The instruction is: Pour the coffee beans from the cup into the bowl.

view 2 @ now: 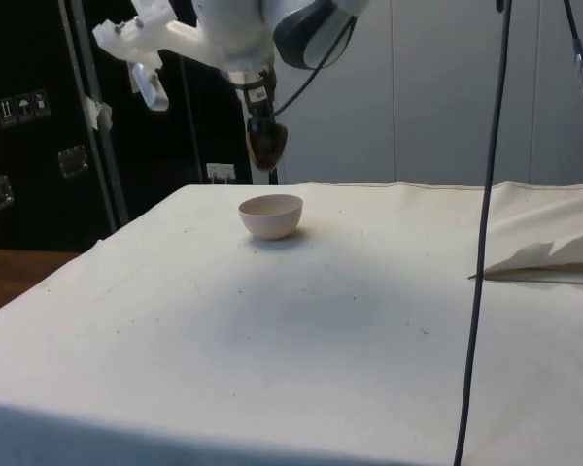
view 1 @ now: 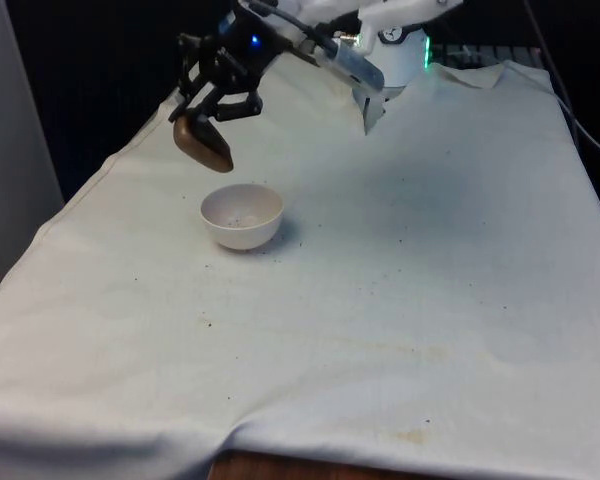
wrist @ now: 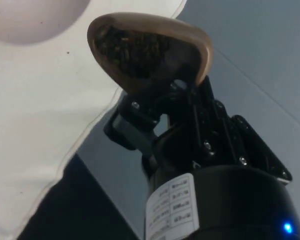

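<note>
My gripper [view 1: 208,112] is shut on a brown wooden cup [view 1: 203,142], which hangs tilted steeply above the table, just beyond and to the front view's left of the bowl. Dark coffee beans [wrist: 132,50] lie inside the cup [wrist: 150,47], close to its rim. The white bowl [view 1: 242,215] stands on the cloth below and holds a few small beans at its bottom. From the side, the cup [view 2: 266,146] hangs a short way above the bowl [view 2: 270,215], mouth tipped downward. The bowl's pale rim [wrist: 35,22] lies beyond the cup's mouth.
A white cloth [view 1: 400,300] covers the table, with a few dark specks scattered near the bowl. A folded bump of cloth [view 2: 549,254] rises at the side view's right. A black cable [view 2: 484,233] hangs down in the side view.
</note>
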You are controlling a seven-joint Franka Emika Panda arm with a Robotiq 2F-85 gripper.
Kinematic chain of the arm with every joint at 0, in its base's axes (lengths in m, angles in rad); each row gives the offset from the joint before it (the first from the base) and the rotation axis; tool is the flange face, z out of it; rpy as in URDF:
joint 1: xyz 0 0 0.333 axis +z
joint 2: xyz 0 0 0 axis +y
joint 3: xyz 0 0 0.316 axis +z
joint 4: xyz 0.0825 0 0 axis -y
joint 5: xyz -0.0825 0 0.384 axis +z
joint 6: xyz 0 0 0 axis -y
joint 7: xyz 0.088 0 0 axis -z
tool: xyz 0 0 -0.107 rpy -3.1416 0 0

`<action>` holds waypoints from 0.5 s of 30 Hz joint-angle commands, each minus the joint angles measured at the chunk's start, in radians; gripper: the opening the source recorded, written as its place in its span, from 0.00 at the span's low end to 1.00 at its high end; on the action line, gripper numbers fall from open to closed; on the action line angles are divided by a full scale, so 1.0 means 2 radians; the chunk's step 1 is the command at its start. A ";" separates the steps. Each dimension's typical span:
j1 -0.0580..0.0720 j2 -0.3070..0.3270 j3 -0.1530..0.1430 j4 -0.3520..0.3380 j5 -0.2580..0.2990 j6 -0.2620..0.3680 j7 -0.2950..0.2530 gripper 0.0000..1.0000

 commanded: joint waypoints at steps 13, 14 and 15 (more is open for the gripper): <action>0.005 0.009 0.005 -0.006 -0.072 -0.015 0.062 0.01; 0.003 0.008 0.007 -0.008 -0.066 -0.015 0.058 0.01; 0.005 0.009 0.005 -0.006 -0.076 -0.016 0.065 0.01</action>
